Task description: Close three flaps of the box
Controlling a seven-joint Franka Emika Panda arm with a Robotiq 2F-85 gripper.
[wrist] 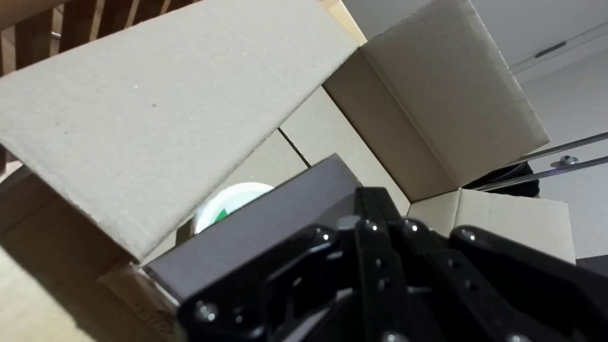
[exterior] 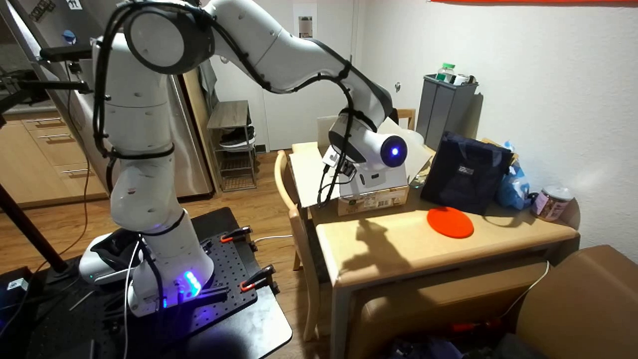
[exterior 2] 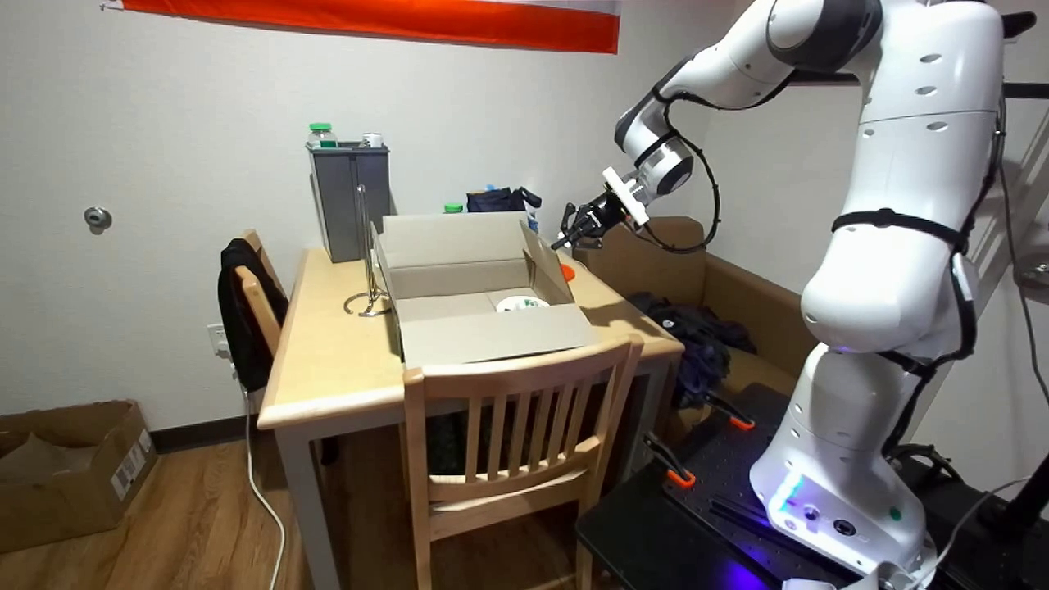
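The gripper [wrist: 378, 204] hangs pinched together outside one raised box flap [exterior 2: 545, 264], I'd guess to push it inward.

1. The place was a home.
2. Wooden cabinets [exterior: 30, 169] and a refrigerator [exterior: 189, 167] showed its kitchen part.
3. There stood also a table [exterior 2: 336, 352], chairs [exterior 2: 524, 373], a brown sofa [exterior: 583, 299] and a rack [exterior: 228, 114] with shoes [exterior: 237, 141].

No legible text — box [exterior: 373, 199] print [exterior: 370, 202], dark bag's [exterior: 456, 184] label [exterior: 466, 170] both too small.
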